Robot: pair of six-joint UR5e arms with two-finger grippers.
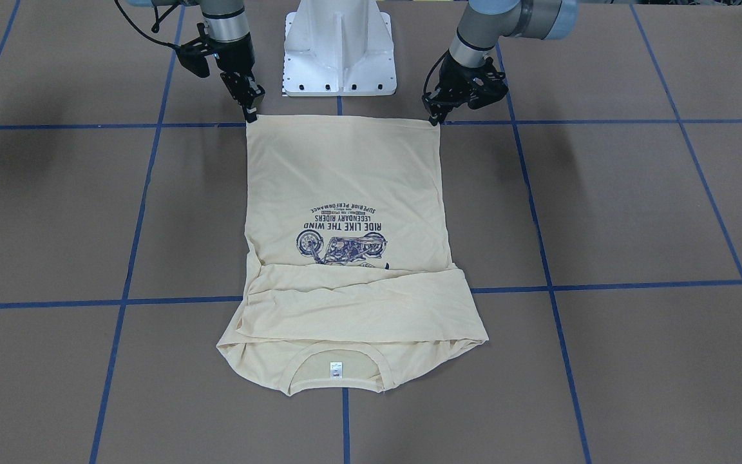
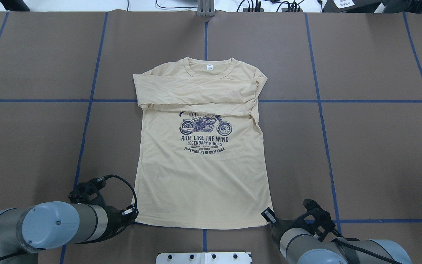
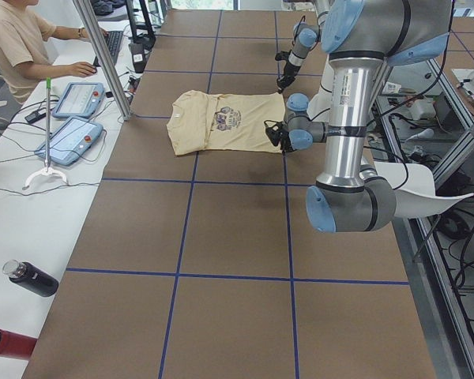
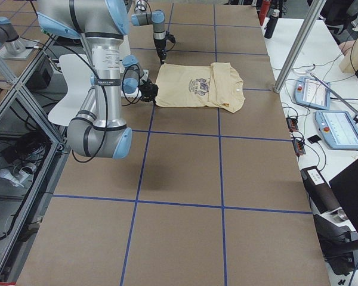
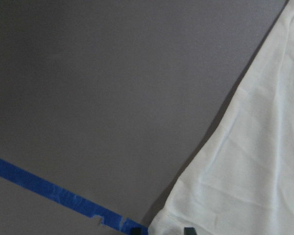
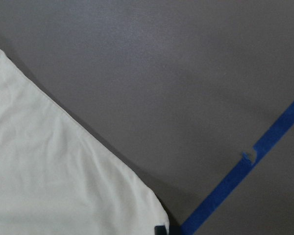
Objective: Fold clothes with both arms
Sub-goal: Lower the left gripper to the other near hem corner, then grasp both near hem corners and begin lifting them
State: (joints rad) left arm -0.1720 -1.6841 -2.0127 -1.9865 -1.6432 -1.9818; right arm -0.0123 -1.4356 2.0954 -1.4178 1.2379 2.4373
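Left gripper point(image 2: 134, 217): down at the shirt's near-left hem corner, tips touching or just beside the cloth. Its wrist view shows only two dark tip fragments at the bottom edge, either side of the corner. Cannot tell if the jaws are pinched on the fabric or merely straddling it.

Shirt point(image 2: 202, 176): flat on the table point(image 2: 361, 146), middle, print point(image 2: 204, 134) up, collar away from the robot. Sleeves point(image 2: 196, 90) already laid across the chest. Hem point(image 2: 200, 224) straight, nearest the robot.

Right gripper point(image 2: 268, 217): mirrors the left, at the near-right hem corner. Two dark tip slivers show in its wrist view. Jaws shut, pinching the cloth.

Step in hand, as I judge it: take both hem corners and carry them up toward the collar.
- Get both layers in each pinch; thin cotton separates easily.
- Lift both arms together, same height and pace, hem kept taut between them so it does not sag or skew.
- Carry forward over the print and lay the hem down square on the sleeves, short of the neck label point(image 2: 209, 67).
- Release low to avoid flutter.

Hard to make out:
- Fingertips mostly cut off in both wrist views.
- In the overhead view the arms cover the ground behind each corner.
- The crossed sleeves hide the top of the print.
- Side views are too small to show the grip.
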